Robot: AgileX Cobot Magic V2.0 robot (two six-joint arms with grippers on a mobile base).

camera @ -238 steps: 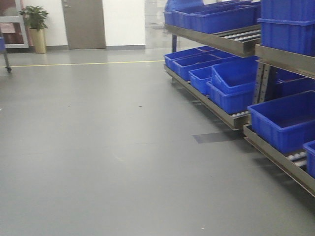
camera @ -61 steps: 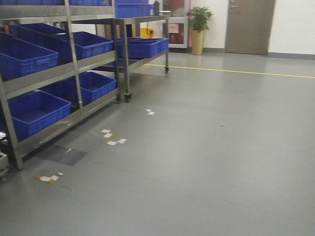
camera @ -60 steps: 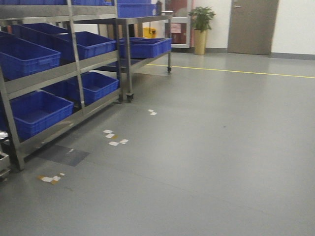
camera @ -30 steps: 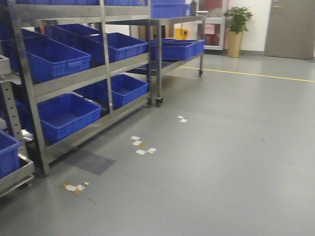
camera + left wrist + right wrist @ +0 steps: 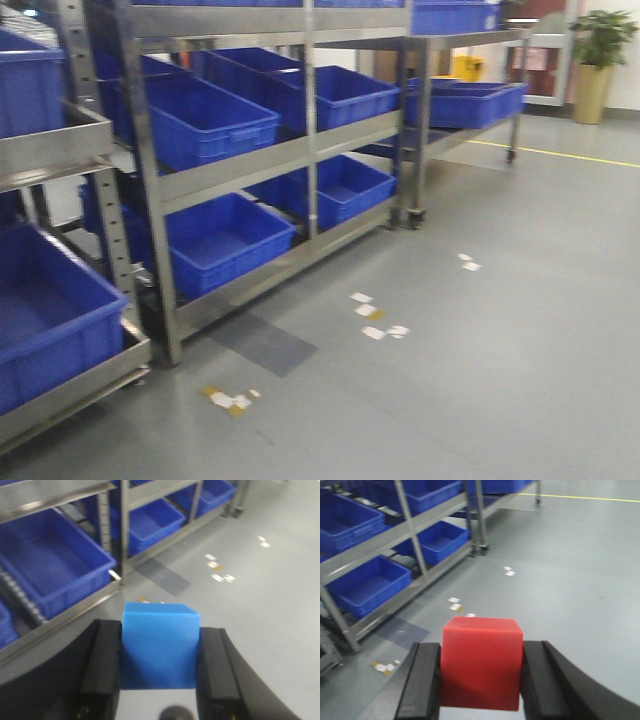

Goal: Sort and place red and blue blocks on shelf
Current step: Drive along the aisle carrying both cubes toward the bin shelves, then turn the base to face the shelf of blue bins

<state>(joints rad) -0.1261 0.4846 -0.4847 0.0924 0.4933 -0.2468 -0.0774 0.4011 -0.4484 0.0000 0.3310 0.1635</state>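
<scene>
**Left end effector** [image 5: 160,667]: closed on the blue block [image 5: 160,642], with one black finger [image 5: 102,665] pressed to each side face. The block sits upright between them, held above the floor.

**Right end effector** [image 5: 481,677]: likewise clamped on the red block [image 5: 481,660], gripped by both side faces and carried in the air.

**Placement:** neither block is on the shelf [image 5: 255,165].

**Room, front view:** the steel shelf fills the frame from 7 o'clock round to 12 o'clock. Its tiers are loaded with large blue bins [image 5: 205,120], and more bins sit on the lowest tier near floor level. A further rack section on casters runs toward 1 o'clock. A potted plant [image 5: 600,40] stands by the far wall at 2 o'clock.

**Surface:**
- The grey floor [image 5: 520,380] is smooth with a slight sheen, and spreads from 2 to 6 o'clock.
- Small white and tan scraps [image 5: 372,318] lie in loose clusters near centre, toward 3 o'clock, and at 7 o'clock by the shelf foot.
- A darker rectangular patch [image 5: 262,343] lies just in front of the lowest rail.
- A yellow line [image 5: 560,153] crosses the floor at 2 o'clock.

Focus is soft throughout.
</scene>
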